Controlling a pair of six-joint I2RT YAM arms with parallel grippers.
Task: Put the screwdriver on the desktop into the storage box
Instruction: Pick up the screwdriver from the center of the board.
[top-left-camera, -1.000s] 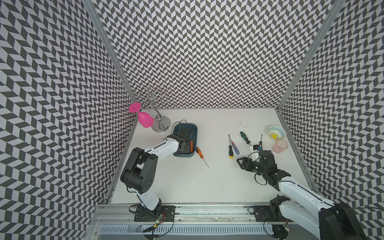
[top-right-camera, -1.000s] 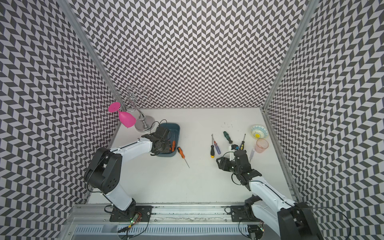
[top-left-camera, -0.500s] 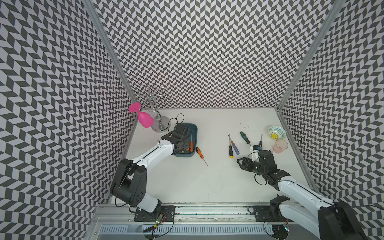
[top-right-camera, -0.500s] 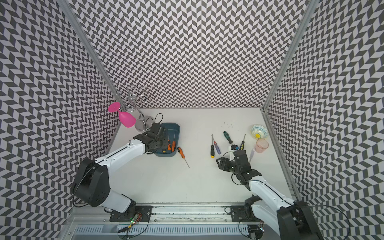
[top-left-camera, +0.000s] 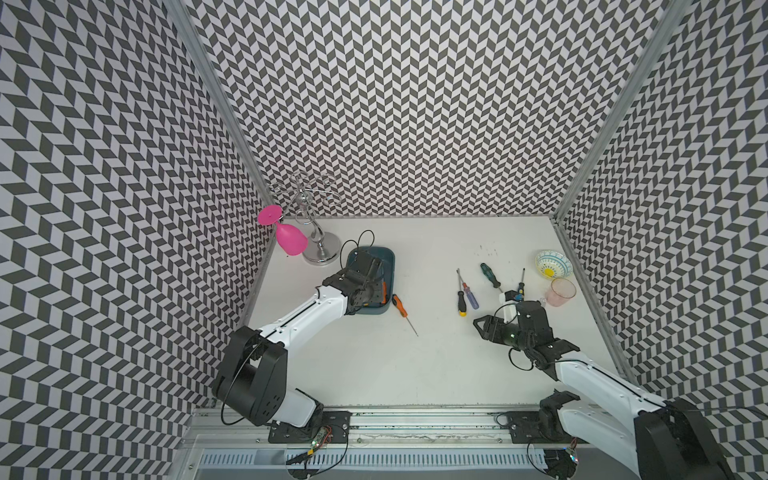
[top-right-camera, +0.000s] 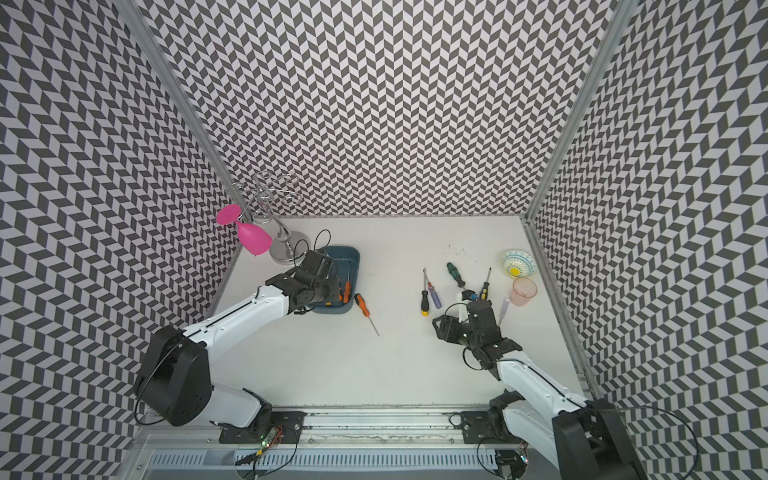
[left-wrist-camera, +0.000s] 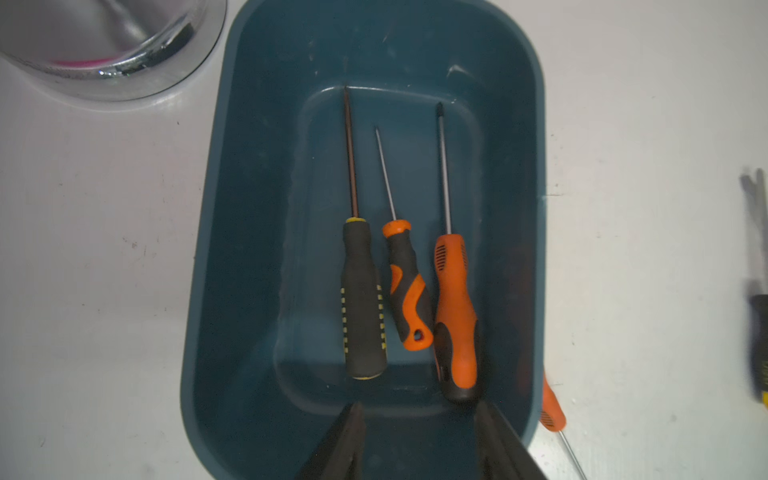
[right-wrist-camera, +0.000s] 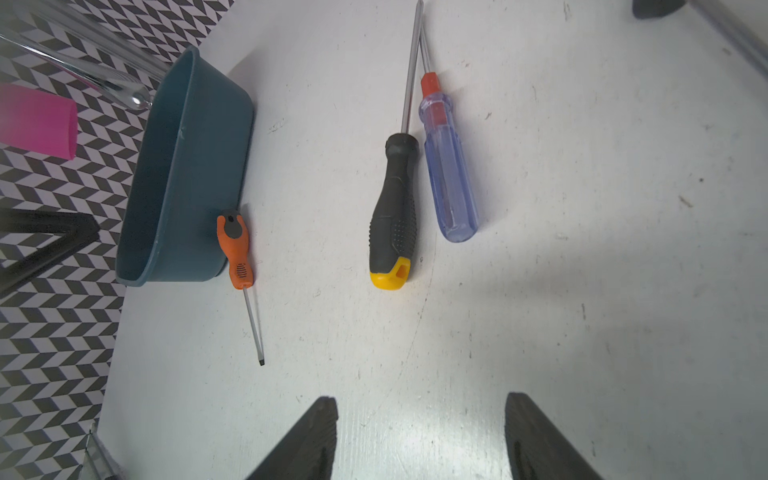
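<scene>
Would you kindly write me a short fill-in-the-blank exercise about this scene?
The storage box holds ___ screwdrivers. The screwdriver lying outside, beside the box, has an ___ handle. The left gripper above the box has jaws ___. The glass hanging from the rack is ___.
Missing: three; orange; open; pink.
</scene>
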